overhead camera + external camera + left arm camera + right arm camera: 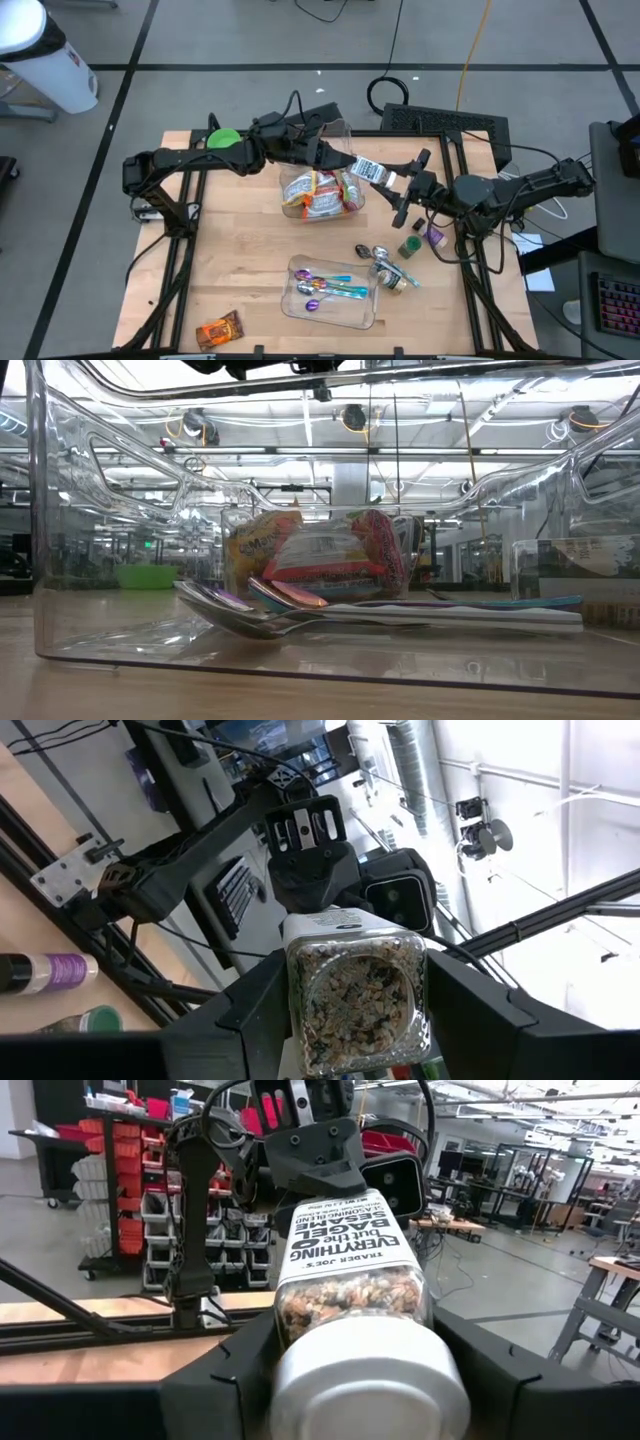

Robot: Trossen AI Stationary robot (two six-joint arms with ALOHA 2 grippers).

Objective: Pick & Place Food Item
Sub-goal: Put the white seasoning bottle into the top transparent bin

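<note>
Seasoning jar (352, 1295) at frame centre is gripped at both ends by left hand (335, 160) and right hand (400, 185), mid-handover; next, one presumably lets go.

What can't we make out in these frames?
- Seasoning jar: held between both grippers; which carries it is unclear, fingers overlap it in the high view.
- Snack bin: in the low view the spoon bin's wall warps it.
- Items beside the right gripper: too small.
</note>
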